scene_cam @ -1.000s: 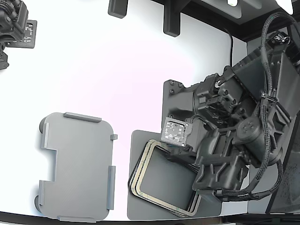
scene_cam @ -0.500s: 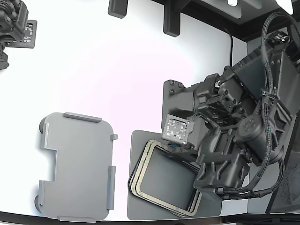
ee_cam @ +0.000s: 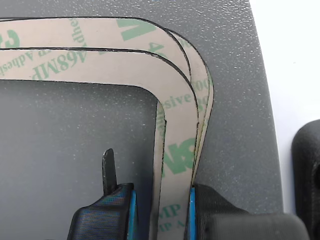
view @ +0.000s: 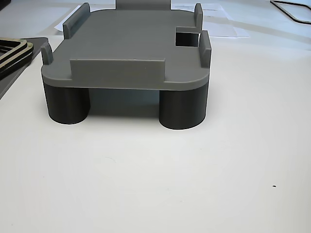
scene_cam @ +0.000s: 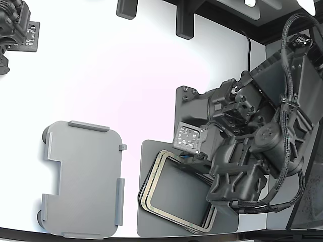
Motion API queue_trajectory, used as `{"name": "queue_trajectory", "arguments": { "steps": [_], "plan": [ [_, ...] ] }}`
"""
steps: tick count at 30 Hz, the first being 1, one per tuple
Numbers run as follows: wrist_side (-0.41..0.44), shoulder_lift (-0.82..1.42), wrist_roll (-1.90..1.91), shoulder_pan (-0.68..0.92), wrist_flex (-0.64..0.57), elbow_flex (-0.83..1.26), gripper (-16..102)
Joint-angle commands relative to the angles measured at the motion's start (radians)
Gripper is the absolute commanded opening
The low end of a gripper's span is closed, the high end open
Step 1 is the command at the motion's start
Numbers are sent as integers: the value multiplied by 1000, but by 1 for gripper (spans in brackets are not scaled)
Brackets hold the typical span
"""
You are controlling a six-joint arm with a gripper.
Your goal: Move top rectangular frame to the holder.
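Note:
A stack of cream-beige rectangular frames (scene_cam: 151,187) lies on a dark grey mat (scene_cam: 147,226) at the exterior view's lower right. The top frame (ee_cam: 100,62) shows green print in the wrist view. My gripper (ee_cam: 161,212) is open. Its blue-padded fingers (ee_cam: 125,215) straddle one side strip of the top frame; one pad is at the outer edge, the other stands off the inner edge. In the exterior view the arm (scene_cam: 242,171) hides the fingertips. The light grey holder (scene_cam: 83,179) stands bare at the lower left, and also shows in the other view (view: 126,53).
A second arm (scene_cam: 14,25) sits at the exterior view's top left. Black mounts (scene_cam: 184,20) stand at the back. A black base plate (scene_cam: 189,108) lies behind the mat. The table's front edge (scene_cam: 75,237) runs just below the holder.
The arm has shifted slightly over the stack. The frames and the holder have not moved.

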Motion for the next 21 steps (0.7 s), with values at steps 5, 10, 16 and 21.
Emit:
{"name": "queue_trajectory", "arguments": {
  "steps": [5,10,16,21],
  "plan": [
    [-2,26,6,-20,6,-9,41],
    [-2,31,8,-21,3,2,40],
    [-2,37,2,-29,2,14,39],
    [-2,41,0,-32,-6,21,37]
  ]
}}
